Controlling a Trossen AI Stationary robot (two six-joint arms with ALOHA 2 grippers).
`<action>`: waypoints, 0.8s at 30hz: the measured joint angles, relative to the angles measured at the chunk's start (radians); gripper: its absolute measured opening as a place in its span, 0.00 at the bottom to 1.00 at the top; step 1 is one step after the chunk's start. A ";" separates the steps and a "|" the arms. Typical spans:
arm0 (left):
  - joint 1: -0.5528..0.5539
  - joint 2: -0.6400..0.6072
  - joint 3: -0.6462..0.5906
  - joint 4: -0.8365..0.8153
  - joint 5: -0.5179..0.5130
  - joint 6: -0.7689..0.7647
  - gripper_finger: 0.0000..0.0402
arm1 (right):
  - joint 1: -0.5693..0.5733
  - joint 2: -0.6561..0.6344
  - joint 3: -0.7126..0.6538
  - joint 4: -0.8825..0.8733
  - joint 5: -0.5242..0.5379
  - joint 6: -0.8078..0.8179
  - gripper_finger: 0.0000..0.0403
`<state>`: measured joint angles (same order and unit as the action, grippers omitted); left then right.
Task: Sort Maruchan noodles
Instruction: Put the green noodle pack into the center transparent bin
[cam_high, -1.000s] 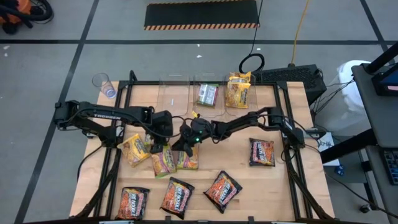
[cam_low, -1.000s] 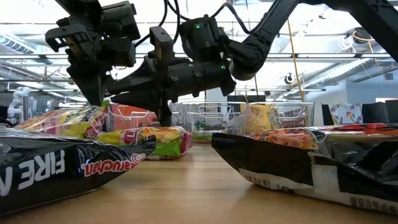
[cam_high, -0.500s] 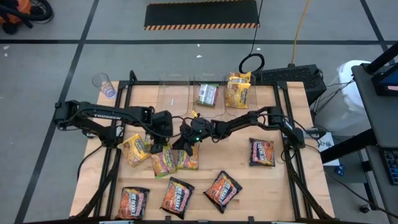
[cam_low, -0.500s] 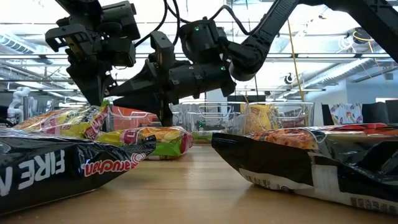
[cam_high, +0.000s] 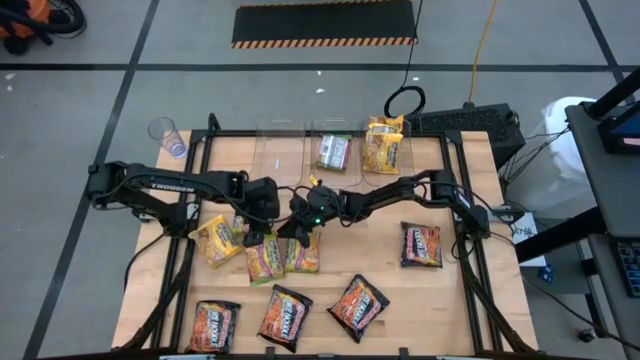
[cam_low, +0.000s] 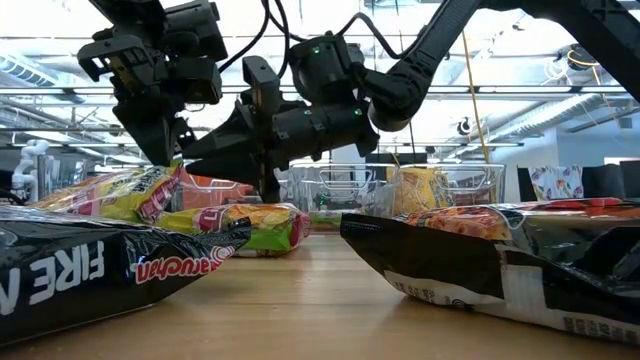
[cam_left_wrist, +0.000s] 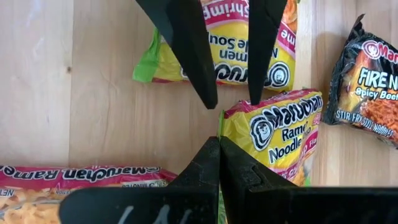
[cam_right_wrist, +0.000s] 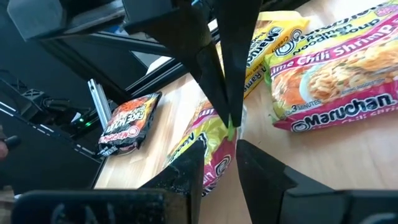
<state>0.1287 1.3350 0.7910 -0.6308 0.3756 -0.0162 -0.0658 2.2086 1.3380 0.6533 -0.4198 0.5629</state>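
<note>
both arms met over the middle of the table (cam_high: 440, 300). left gripper (cam_high: 250, 237) was shut tight, tips pinched on the green edge of a yellow packet (cam_left_wrist: 273, 134) (in the left wrist view that sliver of wrapper sat right at the closed tips, so the grip looked thin). right gripper (cam_high: 290, 233) sat just beside it w/ fingers parted, straddling the same green corner in the right wrist view; couldn't tell if it actually had hold of anything. a lime chili shrimp packet (cam_right_wrist: 336, 81) lay flat next to them, another yellow one (cam_high: 215, 240) just beyond the left gripper. three dark fire packets (cam_high: 285, 315) lined the near edge, a fourth (cam_high: 421, 244) sat over by the right arm's side. at least three packets were already in the clear bins (cam_high: 300, 150) at the far edge: a green-edged one (cam_high: 334, 152) and two yellow ones (cam_high: 384, 145).

risks, as i judged them: the pinch on a crinkly edge could slip once lifted, dropping the packet back onto its neighbours. w/ both grippers this close, either one moving sideways could knock the other or drag the shrimp packet along. if both pulled on the same wrapper it might tear.
</note>
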 joint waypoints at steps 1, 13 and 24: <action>0.000 0.000 0.000 0.000 0.000 0.000 0.00 | 0.000 0.000 0.000 0.000 0.000 0.000 0.23; 0.000 0.000 0.000 0.016 0.001 -0.019 0.00 | 0.000 0.000 0.000 0.000 0.002 -0.005 0.23; 0.000 0.001 0.054 0.047 0.009 -0.007 0.00 | 0.000 0.000 0.000 -0.014 0.002 -0.007 0.23</action>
<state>0.1287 1.3357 0.8452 -0.5837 0.3843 -0.0228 -0.0662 2.2086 1.3380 0.6392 -0.4175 0.5559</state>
